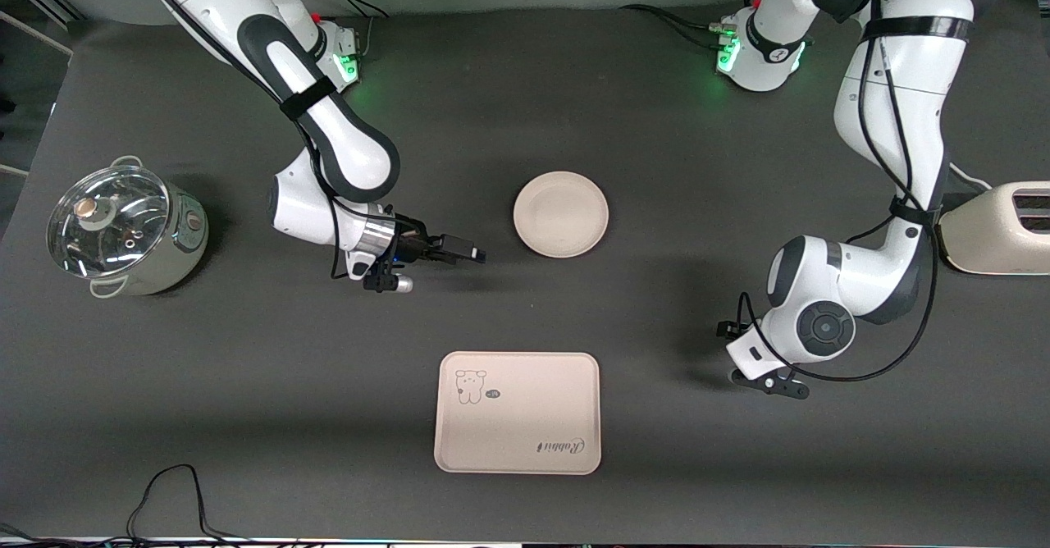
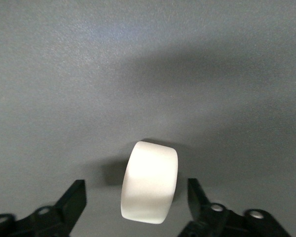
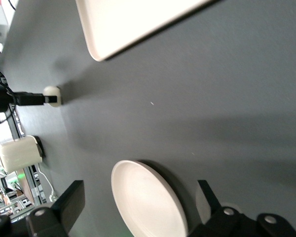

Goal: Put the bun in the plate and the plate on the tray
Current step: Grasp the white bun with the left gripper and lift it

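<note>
The bun (image 2: 149,182) lies on the dark table (image 1: 246,367) toward the left arm's end, between the spread fingers of the left gripper (image 2: 138,207); in the left wrist view one dark finger (image 2: 71,200) stands on each side of it with a gap of bare cloth showing on both sides, so the gripper is open and grips nothing. In the right wrist view the same bun (image 3: 53,96) shows small and far off with the left gripper's dark fingers at it. In the front view the left arm's wrist covers the bun, so it cannot be seen there. The right gripper (image 1: 472,253) is held up beside the plate (image 1: 561,214), on the side toward the right arm's end of the table, its fingers pointing at the plate; its fingers (image 3: 71,202) are spread wide in its own wrist view and hold nothing. The plate is bare and sits on the table near the middle. The tray (image 1: 518,413) lies nearer to the front camera than the plate and well apart from it, also bare. A pot with a glass lid (image 1: 123,228) stands at the right arm's end of the table, and a cream toaster (image 1: 997,228) at the left arm's end.
</note>
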